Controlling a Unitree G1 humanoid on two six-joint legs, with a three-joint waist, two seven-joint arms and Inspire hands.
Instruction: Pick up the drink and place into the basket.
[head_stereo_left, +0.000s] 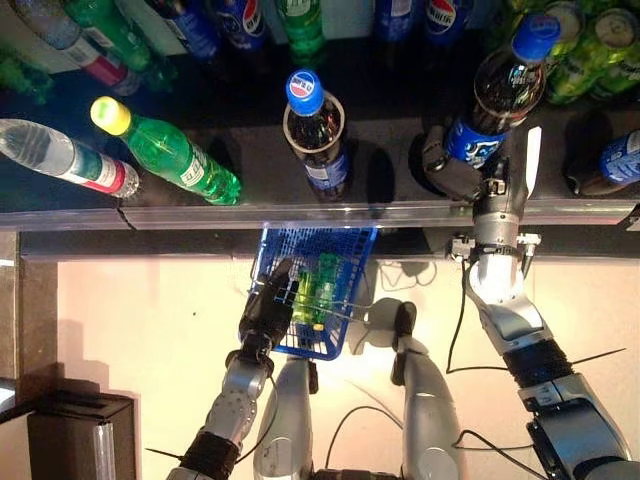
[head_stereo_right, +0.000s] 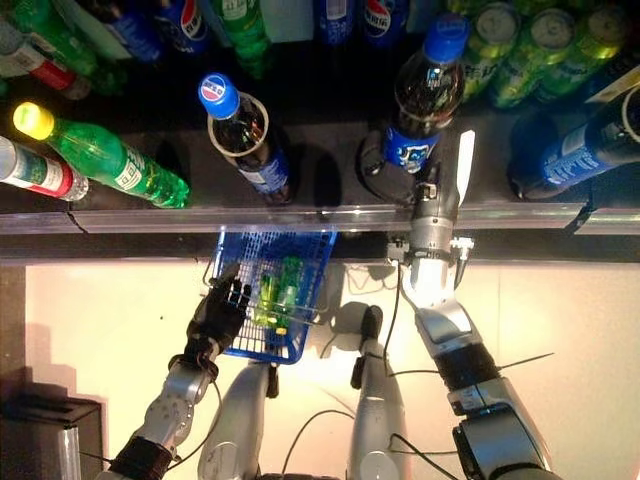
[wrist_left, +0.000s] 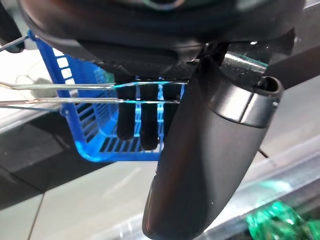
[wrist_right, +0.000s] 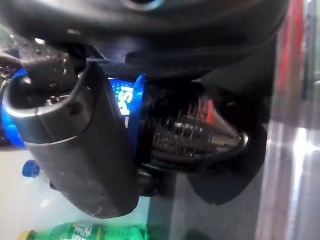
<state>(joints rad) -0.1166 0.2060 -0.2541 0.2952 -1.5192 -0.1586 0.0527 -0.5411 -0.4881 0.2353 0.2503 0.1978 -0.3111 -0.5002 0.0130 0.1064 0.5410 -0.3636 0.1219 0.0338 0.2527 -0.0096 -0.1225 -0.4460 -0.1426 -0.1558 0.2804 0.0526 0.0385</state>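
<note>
My right hand reaches onto the dark shelf and is curled round the lower part of a dark cola bottle with a blue cap and blue label, which stands on the shelf. In the right wrist view the thumb lies across the bottle. My left hand is shut on the thin wire handles of the blue basket, held up below the shelf's edge. Green drinks lie in the basket.
The shelf's front rail runs across the view. On the shelf stand another cola bottle, a green bottle, a clear bottle, green cans and more bottles at the back. A dark box sits on the floor at the lower left.
</note>
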